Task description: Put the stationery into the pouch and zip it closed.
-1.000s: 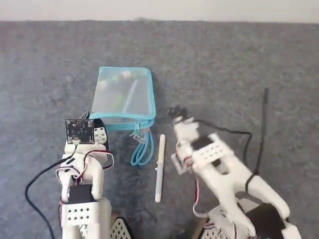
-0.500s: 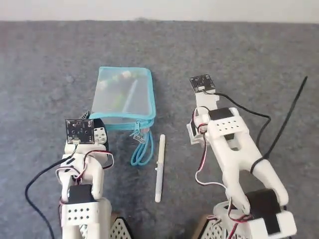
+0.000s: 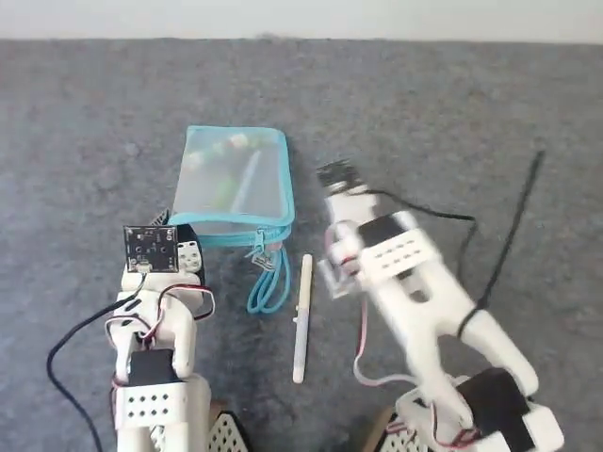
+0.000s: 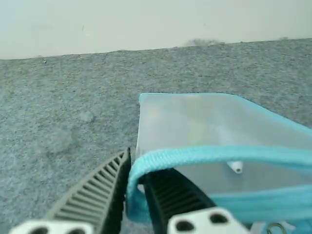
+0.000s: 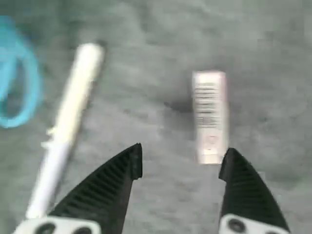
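Observation:
A translucent pouch [image 3: 236, 184] with a teal zip edge lies on the grey carpet, and some stationery shows through it. My left gripper [image 4: 134, 168] is shut on the teal rim of the pouch [image 4: 204, 124] at its near left corner [image 3: 181, 233]. A white pen [image 3: 301, 315] lies beside the pouch's teal loop strap [image 3: 268, 285]. My right gripper [image 5: 183, 156] hangs open above the carpet, between the white pen [image 5: 68, 126] and a small white eraser-like block [image 5: 209, 114] with a printed label. The right arm [image 3: 391, 254] stands just right of the pen.
The teal loop strap [image 5: 14, 87] curls near the pen's tip. A black cable [image 3: 509, 235] trails at the right arm's side. Grey carpet runs to a pale wall [image 4: 146, 19] behind the pouch.
The right arm swung away to the right half a second ago and has now come back left, close to the pen. The left arm and the pouch have not moved.

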